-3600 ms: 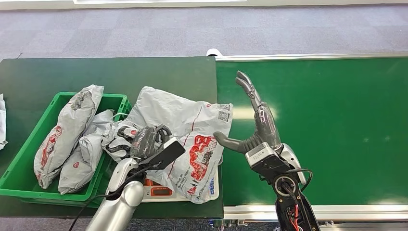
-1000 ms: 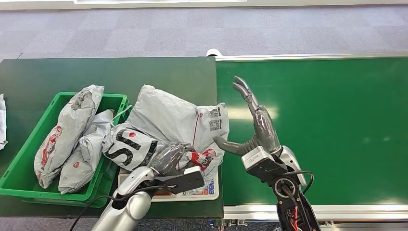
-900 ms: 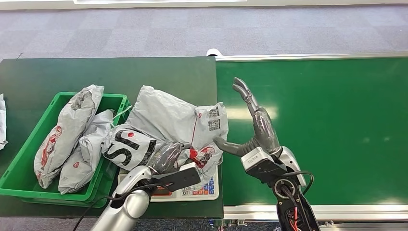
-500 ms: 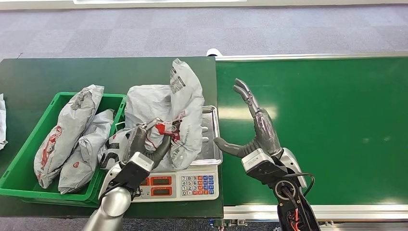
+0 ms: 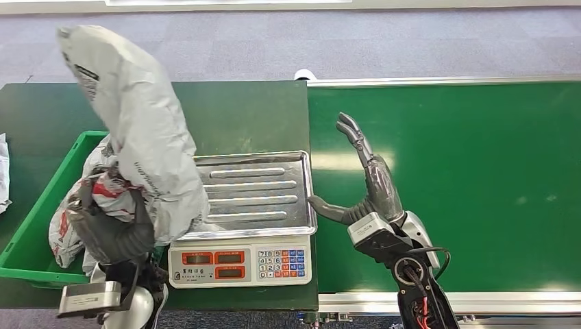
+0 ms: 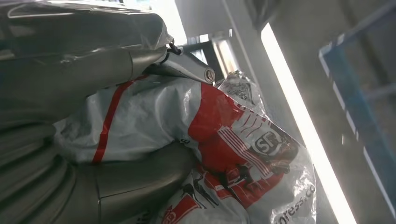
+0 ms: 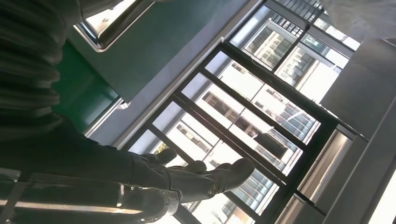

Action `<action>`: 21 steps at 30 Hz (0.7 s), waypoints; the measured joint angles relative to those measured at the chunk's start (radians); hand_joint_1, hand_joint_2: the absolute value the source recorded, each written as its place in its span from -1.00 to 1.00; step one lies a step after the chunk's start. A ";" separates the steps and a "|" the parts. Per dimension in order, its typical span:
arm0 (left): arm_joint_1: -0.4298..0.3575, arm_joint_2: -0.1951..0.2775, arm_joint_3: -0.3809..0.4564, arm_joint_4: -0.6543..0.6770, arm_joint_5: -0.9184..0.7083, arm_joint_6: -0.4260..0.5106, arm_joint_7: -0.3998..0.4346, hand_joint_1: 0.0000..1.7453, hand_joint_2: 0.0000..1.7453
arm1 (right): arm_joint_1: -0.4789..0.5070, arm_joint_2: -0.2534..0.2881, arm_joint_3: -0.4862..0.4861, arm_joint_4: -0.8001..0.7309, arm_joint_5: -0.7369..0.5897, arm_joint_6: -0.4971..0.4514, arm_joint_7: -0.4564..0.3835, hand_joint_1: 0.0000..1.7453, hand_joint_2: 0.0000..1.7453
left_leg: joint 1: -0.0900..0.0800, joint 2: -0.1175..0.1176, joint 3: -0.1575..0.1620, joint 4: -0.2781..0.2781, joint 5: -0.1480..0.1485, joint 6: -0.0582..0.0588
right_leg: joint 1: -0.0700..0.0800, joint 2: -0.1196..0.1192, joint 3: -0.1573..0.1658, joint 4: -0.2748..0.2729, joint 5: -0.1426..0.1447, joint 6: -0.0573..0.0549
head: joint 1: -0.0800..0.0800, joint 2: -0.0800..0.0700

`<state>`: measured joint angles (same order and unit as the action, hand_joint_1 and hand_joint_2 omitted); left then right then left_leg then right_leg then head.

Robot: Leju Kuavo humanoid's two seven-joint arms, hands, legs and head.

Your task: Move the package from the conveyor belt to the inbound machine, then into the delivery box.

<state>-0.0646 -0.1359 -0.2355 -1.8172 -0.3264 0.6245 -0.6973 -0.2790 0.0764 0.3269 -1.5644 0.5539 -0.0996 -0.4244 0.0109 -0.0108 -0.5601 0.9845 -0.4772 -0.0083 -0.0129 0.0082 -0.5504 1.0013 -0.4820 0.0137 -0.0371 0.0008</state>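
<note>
A grey plastic mail package (image 5: 140, 130) with red and white print is held upright in the air above the green delivery box (image 5: 31, 226), its lower end crumpled. Beside it stands the scale (image 5: 250, 219), its steel pan bare, next to the green conveyor belt (image 5: 466, 178).

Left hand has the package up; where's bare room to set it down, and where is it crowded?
The scale's steel tray lies bare, and so does the green belt beyond the open right hand. The green bin under the left hand and package is crowded with parcels.

Held package (image 5: 140, 130) probably blocks the bin (image 5: 27, 226).
</note>
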 joint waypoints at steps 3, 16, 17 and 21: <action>0.002 -0.007 0.030 -0.031 -0.055 0.060 -0.001 1.00 1.00 | 0.000 -0.002 0.000 0.000 -0.002 -0.005 0.000 -1.00 1.00 | 0.000 0.000 0.000 0.000 0.000 0.000 | 0.000 0.000 0.000 0.000 0.000 0.000 | 0.000 0.000; -0.182 -0.125 0.496 0.111 -0.439 0.067 0.013 1.00 1.00 | 0.000 -0.001 0.022 0.000 0.002 -0.019 -0.002 -1.00 1.00 | 0.000 0.001 0.001 0.000 0.000 0.000 | 0.000 0.001 0.000 0.000 0.000 0.000 | 0.000 0.000; -0.199 -0.128 0.532 0.126 -0.441 0.067 0.012 1.00 1.00 | 0.000 -0.001 0.023 0.000 0.002 -0.020 -0.002 -1.00 1.00 | 0.000 0.001 0.001 0.000 0.000 0.000 | 0.000 0.001 0.000 0.000 0.000 0.000 | 0.000 0.000; -0.266 -0.134 0.667 0.169 -0.456 0.067 0.004 1.00 1.00 | 0.000 -0.001 0.025 0.000 0.002 -0.021 -0.002 -1.00 1.00 | 0.000 0.001 0.000 0.000 0.000 0.000 | 0.000 0.001 0.000 0.000 0.000 0.000 | 0.000 0.000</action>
<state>-0.3306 -0.2697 0.4311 -1.6481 -0.7824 0.6912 -0.6931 -0.2795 0.0755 0.3514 -1.5640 0.5561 -0.1205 -0.4260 0.0112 -0.0102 -0.5597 0.9844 -0.4770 -0.0085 -0.0126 0.0087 -0.5504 1.0017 -0.4819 0.0135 -0.0368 0.0008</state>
